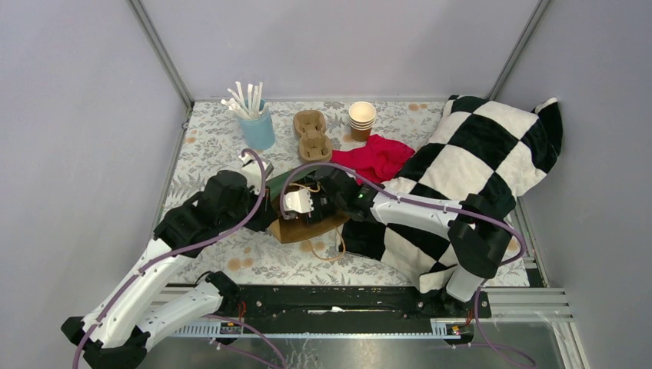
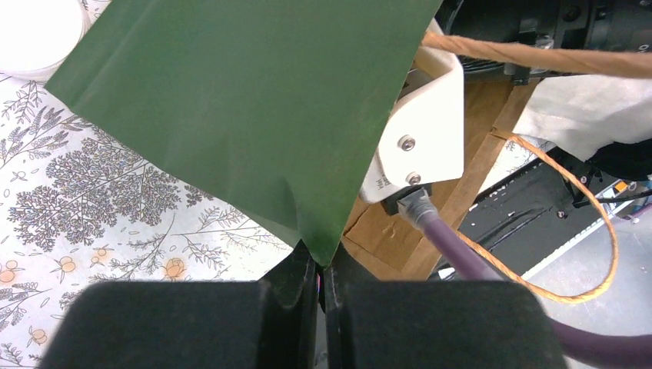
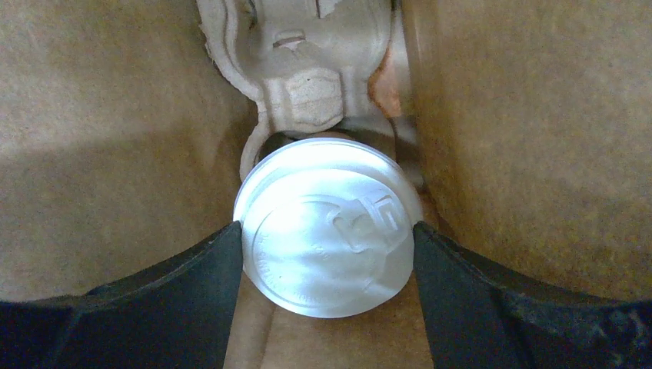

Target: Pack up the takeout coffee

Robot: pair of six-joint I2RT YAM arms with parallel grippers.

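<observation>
The takeout coffee (image 3: 327,231) shows only its round white lid, deep inside a paper bag (image 1: 304,229) with brown inner walls. My right gripper (image 3: 327,227) is shut on it, one black finger touching each side of the lid. A pulp cup carrier (image 3: 304,84) lies in the bag just beyond the cup. My left gripper (image 2: 321,265) is shut on the corner of the bag's green flap (image 2: 231,100) and holds it up. From above, the right wrist reaches into the bag's mouth and hides the cup.
A twine handle (image 2: 569,223) loops off the bag. A white lid (image 2: 31,31) lies on the flowered cloth by the flap. At the back are a blue cup of white sticks (image 1: 257,127), a second carrier (image 1: 313,132), stacked paper cups (image 1: 361,119), a red cloth (image 1: 377,157) and a checkered blanket (image 1: 477,169).
</observation>
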